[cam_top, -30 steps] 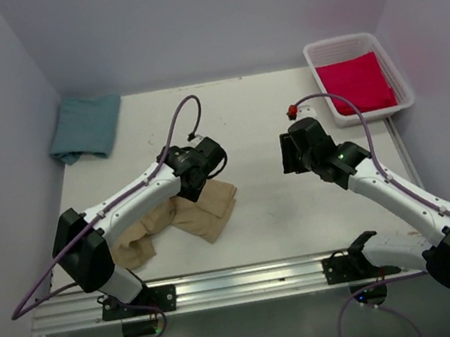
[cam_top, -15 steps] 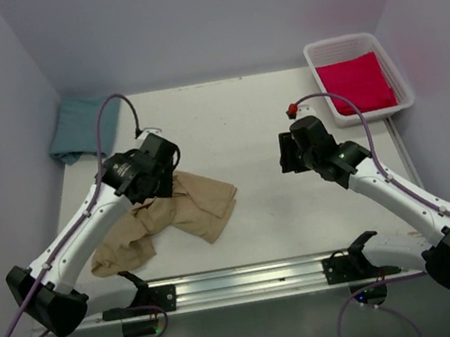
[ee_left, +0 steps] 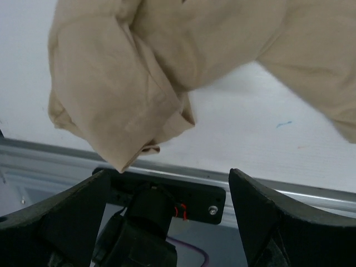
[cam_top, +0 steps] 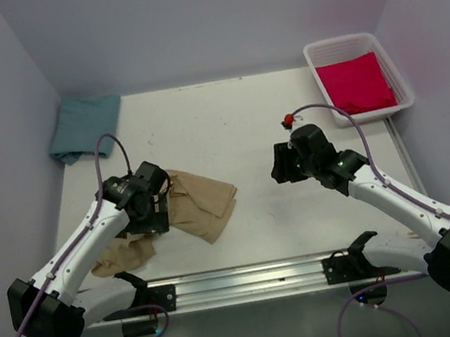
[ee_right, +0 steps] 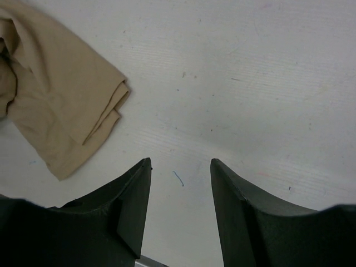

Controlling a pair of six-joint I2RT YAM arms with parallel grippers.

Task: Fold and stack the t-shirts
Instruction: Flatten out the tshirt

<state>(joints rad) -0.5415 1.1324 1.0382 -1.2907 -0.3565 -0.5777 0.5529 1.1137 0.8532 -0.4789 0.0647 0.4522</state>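
Three t-shirts: tan shirt (cam_top: 203, 204) and teal shirt (cam_top: 84, 128) on tabletop (cam_top: 243, 122), red shirt (cam_top: 355, 84) in one basket (cam_top: 341, 43). Left end effector (ee_left: 167, 181) wide, right end effector (ee_right: 181, 167) half-open, both empty.

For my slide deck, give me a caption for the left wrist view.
Open left gripper above the crumpled tan t-shirt on the white table.

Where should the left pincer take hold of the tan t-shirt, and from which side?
Probably the bunched end of the tan t-shirt nearest the rail, approached from straight above. That end stands up in thick rolled folds, so the open left pincer could close across it. The shirt's right side lies flat on the table and offers little to pinch.
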